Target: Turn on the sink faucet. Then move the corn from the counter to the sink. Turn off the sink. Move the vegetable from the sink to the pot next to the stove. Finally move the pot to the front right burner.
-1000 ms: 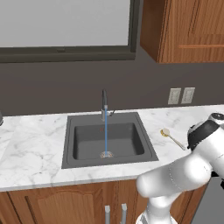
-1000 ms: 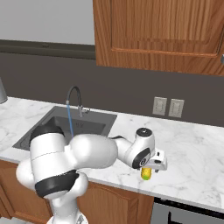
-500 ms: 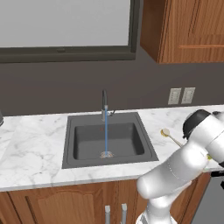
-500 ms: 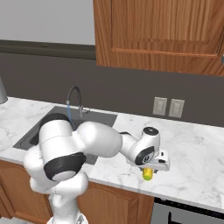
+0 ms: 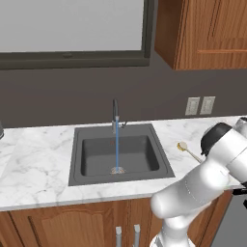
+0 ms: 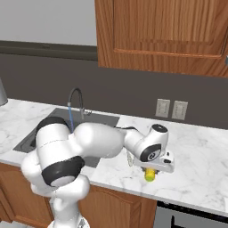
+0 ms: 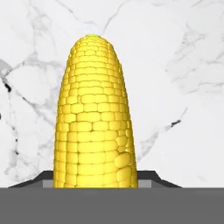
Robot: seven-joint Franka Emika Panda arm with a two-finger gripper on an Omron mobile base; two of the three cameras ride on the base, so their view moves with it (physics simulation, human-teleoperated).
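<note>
Reaching down over the marble counter (image 6: 200, 156) to the right of the sink (image 5: 120, 157), the arm sets its gripper (image 6: 151, 171) over the corn (image 7: 94, 113), which lies on the slab near the front edge — its yellow tip peeks out under the hand in the right base view. In the hand view the cob runs straight up the middle from between the two dark finger tips, so the pincer looks to be straddling it; whether the pads have closed firmly on it cannot be told. Water runs in a thin blue stream from the sink faucet (image 5: 116, 116) into the basin, so the tap step appears done. A good grip would likely hold the cob across its thick middle and lift straight up before swinging toward the basin. A small gold-coloured utensil (image 5: 185, 149) lies between corn and sink — worth clearing with height. Otherwise the path over the counter looks open, though the front edge sits close.
</note>
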